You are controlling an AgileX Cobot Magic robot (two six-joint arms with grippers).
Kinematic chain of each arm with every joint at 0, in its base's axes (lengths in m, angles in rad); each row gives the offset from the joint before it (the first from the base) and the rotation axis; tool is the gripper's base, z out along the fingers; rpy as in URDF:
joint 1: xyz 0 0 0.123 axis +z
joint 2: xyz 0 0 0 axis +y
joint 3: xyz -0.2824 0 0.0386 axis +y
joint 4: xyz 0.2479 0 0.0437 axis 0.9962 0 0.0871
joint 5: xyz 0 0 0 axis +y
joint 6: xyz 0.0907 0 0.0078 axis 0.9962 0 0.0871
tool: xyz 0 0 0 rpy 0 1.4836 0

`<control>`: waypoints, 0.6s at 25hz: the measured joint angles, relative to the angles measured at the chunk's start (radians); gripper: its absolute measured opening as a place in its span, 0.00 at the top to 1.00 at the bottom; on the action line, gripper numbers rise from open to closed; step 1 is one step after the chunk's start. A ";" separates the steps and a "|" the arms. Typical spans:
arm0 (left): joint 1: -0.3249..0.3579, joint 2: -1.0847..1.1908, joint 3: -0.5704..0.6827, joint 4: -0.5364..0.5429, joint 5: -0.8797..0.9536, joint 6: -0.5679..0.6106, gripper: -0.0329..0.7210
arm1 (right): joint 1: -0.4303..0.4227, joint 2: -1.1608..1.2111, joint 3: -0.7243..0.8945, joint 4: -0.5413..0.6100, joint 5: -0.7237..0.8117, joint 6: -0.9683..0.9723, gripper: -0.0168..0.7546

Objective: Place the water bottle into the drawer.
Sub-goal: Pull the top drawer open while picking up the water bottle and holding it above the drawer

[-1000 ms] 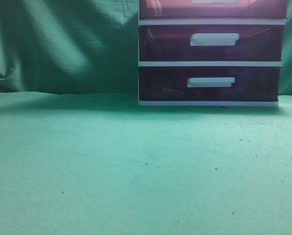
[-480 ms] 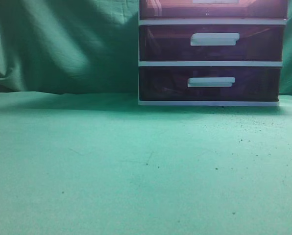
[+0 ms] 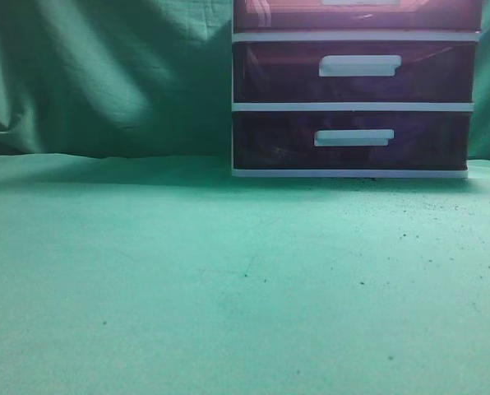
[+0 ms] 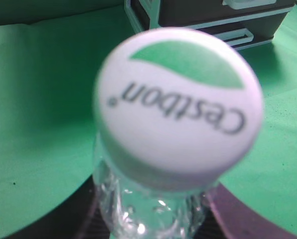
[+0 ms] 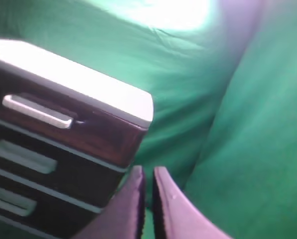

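The water bottle (image 4: 178, 104) is clear, with a white cap printed with "Cestbon" and a green leaf shape. It fills the left wrist view, cap toward the camera. My left gripper (image 4: 153, 221) is shut on its neck, held above the green cloth. The drawer (image 3: 356, 16) is the pinkish-red top one of the white-framed unit, cut off by the top edge of the exterior view. It also shows in the right wrist view (image 5: 96, 137), with a white handle (image 5: 36, 111), and looks shut. My right gripper (image 5: 147, 174) is shut and empty beside the unit's right corner. Neither gripper shows in the exterior view.
Two darker purple drawers (image 3: 352, 76) with white bar handles sit below the top one. The unit stands at the back right of a green cloth-covered table (image 3: 228, 280). A green cloth backdrop (image 3: 105, 74) hangs behind. The unit's lower front shows in the left wrist view (image 4: 213, 15).
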 joint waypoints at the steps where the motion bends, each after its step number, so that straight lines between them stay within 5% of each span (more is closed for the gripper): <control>1: 0.000 0.000 0.000 0.000 -0.002 0.002 0.64 | 0.000 0.060 -0.023 -0.079 -0.036 -0.038 0.92; 7: 0.000 0.000 0.000 0.011 -0.017 0.009 0.64 | 0.000 0.393 -0.220 -0.463 -0.187 -0.108 0.92; 9: 0.000 0.000 0.000 0.034 -0.019 0.018 0.64 | 0.000 0.490 -0.289 -0.581 -0.193 -0.150 0.81; 12: 0.000 0.000 0.000 0.055 -0.019 0.026 0.64 | 0.017 0.622 -0.385 -0.663 -0.162 -0.198 0.69; 15: 0.000 0.000 0.000 0.063 -0.019 0.029 0.64 | 0.064 0.731 -0.472 -0.685 -0.136 -0.279 0.69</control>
